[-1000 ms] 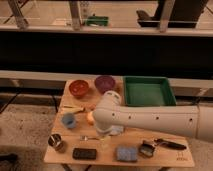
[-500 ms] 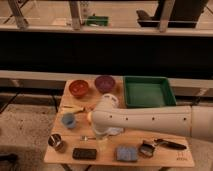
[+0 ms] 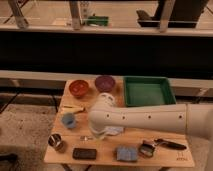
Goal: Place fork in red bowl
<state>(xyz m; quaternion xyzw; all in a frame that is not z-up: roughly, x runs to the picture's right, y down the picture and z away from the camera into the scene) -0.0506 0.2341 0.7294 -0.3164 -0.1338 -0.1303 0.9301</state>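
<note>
The red bowl (image 3: 79,88) stands at the back left of the wooden table (image 3: 165,159). My white arm reaches in from the right, and its end hangs over the middle of the table. The gripper (image 3: 98,133) is under the arm's end, low over the tabletop and well in front of the red bowl. The arm hides most of it. A slim silvery bit (image 3: 85,138), probably the fork, lies on the table just left of the gripper. The rest of it is hidden.
A purple bowl (image 3: 104,82) stands right of the red bowl, and a green tray (image 3: 147,91) at the back right. At the left are a pale yellow wooden utensil (image 3: 74,108), a blue cup (image 3: 68,120) and a metal cup (image 3: 55,142). Along the front lie a black block (image 3: 84,153), a blue sponge (image 3: 126,153) and a black-handled utensil (image 3: 169,144).
The arm's end has hardly moved and is still over the middle of the table. The objects have not moved.
</note>
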